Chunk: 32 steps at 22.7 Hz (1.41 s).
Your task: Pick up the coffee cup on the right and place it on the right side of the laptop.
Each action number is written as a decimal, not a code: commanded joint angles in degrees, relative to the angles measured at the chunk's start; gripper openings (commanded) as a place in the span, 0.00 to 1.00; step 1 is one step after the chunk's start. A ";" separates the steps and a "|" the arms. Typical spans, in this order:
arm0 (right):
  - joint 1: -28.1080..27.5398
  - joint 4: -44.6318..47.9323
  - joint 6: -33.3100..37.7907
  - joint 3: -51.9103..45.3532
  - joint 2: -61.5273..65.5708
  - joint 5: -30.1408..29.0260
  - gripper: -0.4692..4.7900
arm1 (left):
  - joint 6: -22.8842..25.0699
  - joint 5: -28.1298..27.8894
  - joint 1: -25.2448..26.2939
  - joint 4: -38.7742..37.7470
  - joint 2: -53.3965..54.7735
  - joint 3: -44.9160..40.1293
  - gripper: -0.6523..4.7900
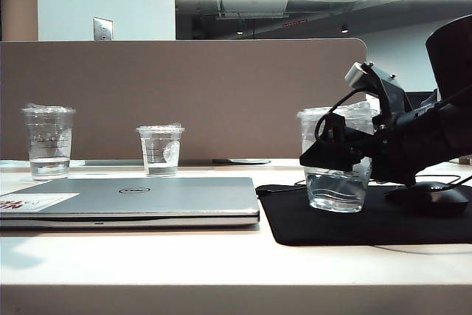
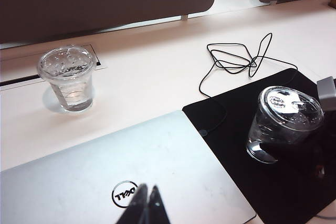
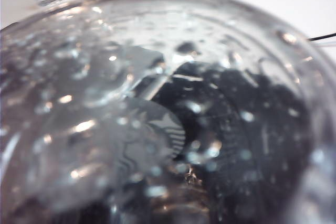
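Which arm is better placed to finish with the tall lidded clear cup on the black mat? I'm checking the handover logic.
The right. The right gripper is already around the tall lidded clear plastic coffee cup, standing on the black mat right of the silver-grey laptop. The left gripper hangs shut over the laptop's lid.

The right end effector (image 1: 332,154) is matte black and angular, backed by a bulky black arm with a looping black cable and a grey wrist block on top, while the left end effector (image 2: 146,202) shows two slim dark fingertips.
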 commanded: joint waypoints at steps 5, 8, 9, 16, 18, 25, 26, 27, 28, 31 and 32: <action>0.04 -0.09 -0.02 0.17 -0.63 -3.21 1.00 | 0.04 0.24 -0.04 0.74 -0.09 0.42 0.11; 0.04 -2.32 -0.04 0.15 -1.44 -3.74 1.00 | 0.04 0.24 -0.04 0.74 -0.09 0.42 0.11; 0.00 -3.19 -0.07 0.15 -1.75 -3.74 1.00 | 0.04 0.24 -0.04 0.74 -0.09 0.42 0.11; -0.74 -6.58 -0.09 -0.87 -5.53 -3.74 1.00 | 0.04 0.24 -0.04 0.74 -0.09 0.42 0.11; -1.16 -6.71 -0.07 -2.08 -7.98 -3.67 1.00 | 0.04 0.24 -0.04 0.74 -0.09 0.42 0.11; -1.49 -15.72 -0.68 -3.80 -14.45 -3.32 1.00 | 0.04 0.26 -0.04 0.74 -0.09 0.42 0.11; -1.49 -17.16 -0.81 -3.96 -15.26 -3.32 1.00 | 0.04 0.24 -0.04 0.74 -0.09 0.42 0.11; -1.49 -18.60 -1.03 -4.11 -16.15 -3.41 1.00 | 0.04 0.24 -0.04 0.74 -0.09 0.42 0.11; -1.49 -20.63 -1.44 -4.24 -17.35 -3.58 1.00 | 0.04 0.24 -0.04 0.74 -0.09 0.42 0.11; -1.49 -28.76 -1.66 -4.22 -23.43 -3.54 1.00 | 0.04 0.24 -0.04 0.72 -0.09 0.42 0.11; -1.49 -30.64 -1.86 -4.22 -25.27 -3.50 1.00 | 0.04 0.24 -0.04 0.74 -0.09 0.42 0.11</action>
